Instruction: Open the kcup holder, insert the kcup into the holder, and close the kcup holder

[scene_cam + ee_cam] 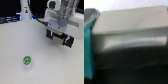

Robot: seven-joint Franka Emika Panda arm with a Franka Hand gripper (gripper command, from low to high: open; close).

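The kcup [26, 61], a tiny round pod with a green and white top, sits alone on the white table toward the exterior view's lower left. My gripper [58, 38] hangs well away from it at the upper right, its dark fingers spread apart, so it looks open. The kcup holder is mostly hidden behind the gripper in the exterior view. The blurred wrist view shows what seems to be its pale handle bar [134, 35] over a dark front [134, 65], very close, with one teal fingertip [89, 45] beside it. The kcup is out of the wrist view.
A white bottle-shaped object [25, 10] stands at the back toward the exterior view's left. Dark clutter lines the table's [50, 65] far edge.
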